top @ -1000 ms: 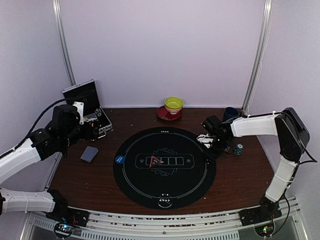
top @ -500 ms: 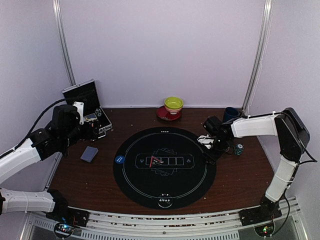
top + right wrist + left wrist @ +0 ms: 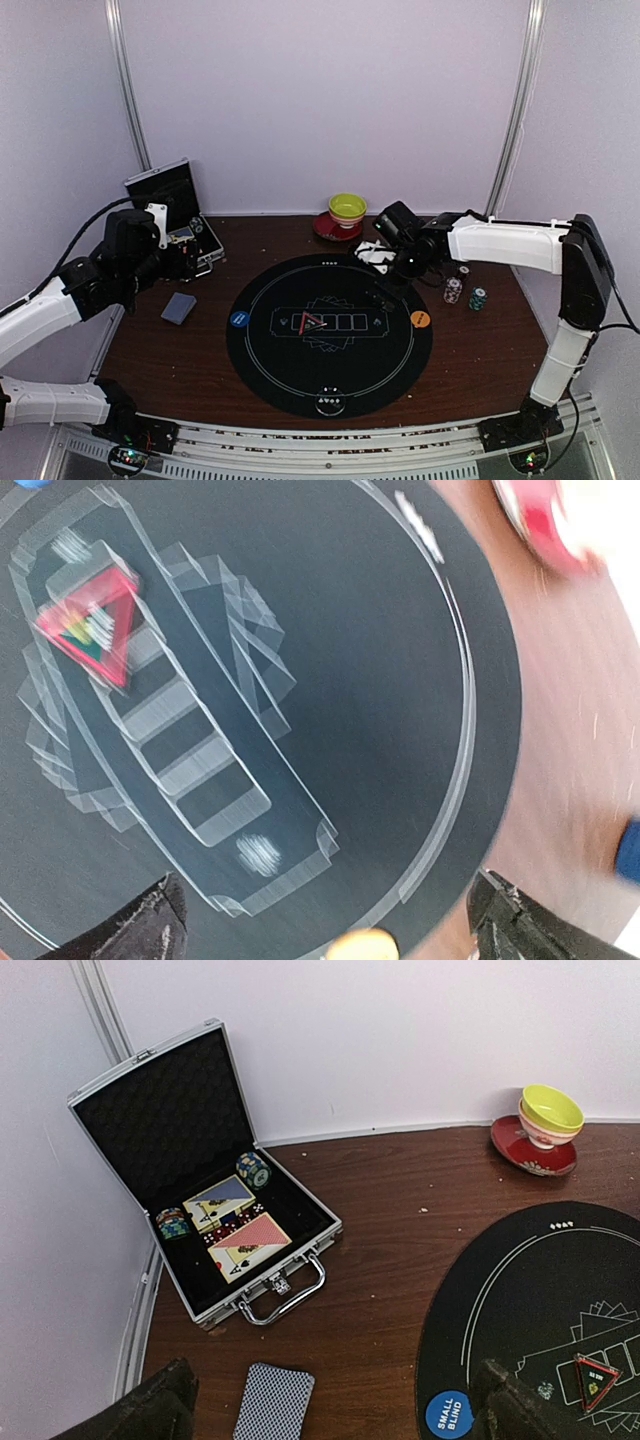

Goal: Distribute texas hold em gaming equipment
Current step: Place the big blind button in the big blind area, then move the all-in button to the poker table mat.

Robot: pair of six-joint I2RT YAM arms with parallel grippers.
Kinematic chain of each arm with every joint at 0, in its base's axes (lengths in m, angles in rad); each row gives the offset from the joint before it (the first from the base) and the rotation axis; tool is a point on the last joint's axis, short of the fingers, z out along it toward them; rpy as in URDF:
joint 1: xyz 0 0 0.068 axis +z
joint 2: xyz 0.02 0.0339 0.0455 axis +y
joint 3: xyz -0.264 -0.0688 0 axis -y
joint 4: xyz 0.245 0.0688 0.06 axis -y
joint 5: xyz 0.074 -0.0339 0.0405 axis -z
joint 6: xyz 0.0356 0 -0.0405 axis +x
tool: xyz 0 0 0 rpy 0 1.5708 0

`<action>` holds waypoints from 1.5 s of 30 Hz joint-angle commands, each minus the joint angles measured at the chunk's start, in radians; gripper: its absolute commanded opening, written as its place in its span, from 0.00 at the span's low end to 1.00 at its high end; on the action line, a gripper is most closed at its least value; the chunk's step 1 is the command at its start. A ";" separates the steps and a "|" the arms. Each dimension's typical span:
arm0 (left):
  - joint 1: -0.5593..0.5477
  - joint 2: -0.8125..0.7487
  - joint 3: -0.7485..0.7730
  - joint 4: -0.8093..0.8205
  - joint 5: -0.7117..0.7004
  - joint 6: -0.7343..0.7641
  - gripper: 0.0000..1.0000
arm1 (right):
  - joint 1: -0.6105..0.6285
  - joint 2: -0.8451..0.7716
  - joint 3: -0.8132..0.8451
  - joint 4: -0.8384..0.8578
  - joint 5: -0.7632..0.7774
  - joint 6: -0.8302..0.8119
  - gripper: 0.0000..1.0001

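The right gripper (image 3: 330, 888) hangs spread wide and empty over the far rim of the round black felt mat (image 3: 290, 370). The orange button disc (image 3: 420, 319) lies on the mat's right edge. The left gripper (image 3: 332, 1385), also spread and empty, hovers left of the mat near the grey-blue-backed card deck (image 3: 273, 1403).

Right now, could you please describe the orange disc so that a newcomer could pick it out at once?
Find the round black mat in the middle of the brown table. Near its right edge lies a small flat orange disc. Its only lookalike, the blue disc, sits near the left edge, and the chip stacks nearby stand off the mat.
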 commanded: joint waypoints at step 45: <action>0.007 -0.025 0.001 0.031 -0.003 0.013 0.98 | 0.126 0.523 0.415 -0.007 0.107 0.245 0.81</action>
